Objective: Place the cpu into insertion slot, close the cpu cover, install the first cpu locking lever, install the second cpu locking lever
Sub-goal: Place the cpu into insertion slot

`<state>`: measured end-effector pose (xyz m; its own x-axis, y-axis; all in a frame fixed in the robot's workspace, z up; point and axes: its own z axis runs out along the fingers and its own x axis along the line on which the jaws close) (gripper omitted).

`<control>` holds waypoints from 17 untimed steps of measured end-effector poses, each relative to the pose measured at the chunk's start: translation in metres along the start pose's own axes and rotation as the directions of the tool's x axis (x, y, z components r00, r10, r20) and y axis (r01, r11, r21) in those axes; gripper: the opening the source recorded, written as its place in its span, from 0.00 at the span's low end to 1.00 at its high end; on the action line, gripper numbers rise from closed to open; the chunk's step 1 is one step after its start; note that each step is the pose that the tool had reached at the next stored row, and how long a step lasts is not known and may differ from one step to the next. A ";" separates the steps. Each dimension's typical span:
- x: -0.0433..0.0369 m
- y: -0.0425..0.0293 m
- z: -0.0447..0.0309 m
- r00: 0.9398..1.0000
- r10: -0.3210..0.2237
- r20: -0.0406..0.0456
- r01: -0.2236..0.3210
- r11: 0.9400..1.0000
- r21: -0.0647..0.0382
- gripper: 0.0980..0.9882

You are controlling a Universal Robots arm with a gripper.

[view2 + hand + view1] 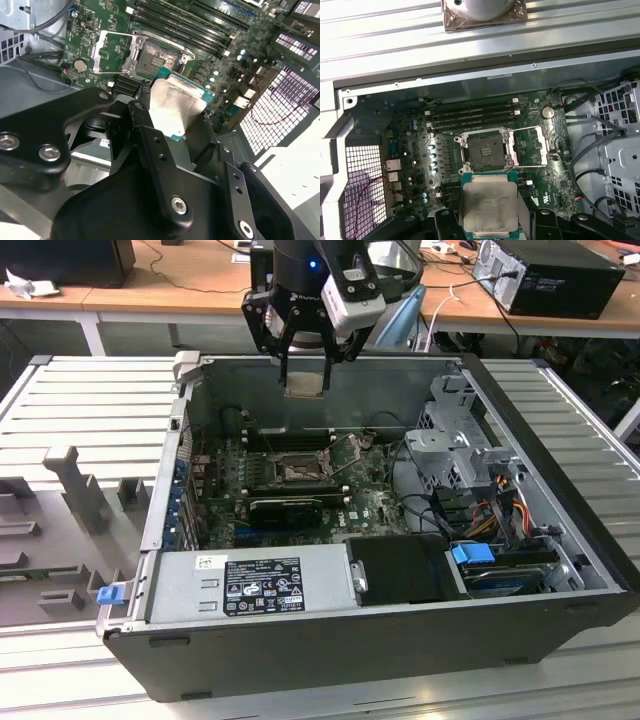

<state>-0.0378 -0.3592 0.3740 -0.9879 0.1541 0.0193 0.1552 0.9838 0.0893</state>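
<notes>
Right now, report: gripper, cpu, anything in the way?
Gripper shut on cpu, above the motherboard. Insertion slot empty, cpu cover flipped open. Nothing over the slot.

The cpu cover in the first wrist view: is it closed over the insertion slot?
No, the cpu cover lies swung open beside the insertion slot, whose dark centre is uncovered.

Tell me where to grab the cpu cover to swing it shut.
Pinch the cover by its free bar, farthest from the slot, coming from that outer side. It's a thin windowed frame swung open, hinged at the slot's edge, so the far bar likely gives most leverage. The claw is shut on the cpu now.
</notes>
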 end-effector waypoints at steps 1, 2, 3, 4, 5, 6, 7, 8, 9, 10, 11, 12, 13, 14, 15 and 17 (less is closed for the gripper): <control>0.0000 0.0000 0.0000 1.000 0.011 0.001 -0.011 1.000 0.000 0.48; 0.0000 0.0000 0.0000 1.000 0.017 0.002 -0.017 1.000 0.000 0.48; 0.0000 0.0000 0.0000 1.000 0.021 0.002 -0.021 1.000 0.000 0.48; 0.0000 0.0000 0.0000 1.000 0.030 0.003 -0.030 1.000 -0.001 0.48; 0.0000 0.0000 0.0000 0.999 0.038 0.003 -0.038 0.999 -0.001 0.48; 0.0000 0.0000 0.0000 0.999 0.042 0.004 -0.042 0.999 -0.001 0.48; 0.0000 0.0000 0.0000 0.999 0.047 0.004 -0.047 0.999 -0.001 0.48; 0.0000 0.0000 0.0000 0.999 0.054 0.005 -0.054 0.999 -0.001 0.48; 0.0000 0.0000 0.0000 0.998 0.058 0.005 -0.058 0.998 -0.001 0.48; 0.0000 0.0000 0.0000 0.998 0.068 0.006 -0.068 0.998 -0.002 0.48; 0.0000 0.0000 0.0000 0.997 0.075 0.007 -0.075 0.997 -0.002 0.48; 0.0000 0.0000 0.0000 0.997 0.082 0.007 -0.082 0.997 -0.002 0.48; 0.0000 0.0000 0.0000 0.996 0.091 0.008 -0.091 0.996 -0.002 0.48; 0.0000 0.0000 0.0000 0.995 0.095 0.008 -0.095 0.995 -0.002 0.48; 0.0000 0.0000 0.0000 0.995 0.100 0.009 -0.100 0.995 -0.002 0.48; 0.0000 0.0000 0.0000 0.994 0.109 0.010 -0.109 0.994 -0.003 0.48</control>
<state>-0.0378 -0.3592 0.3739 -0.9652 0.2609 0.0193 0.2616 0.9610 0.0893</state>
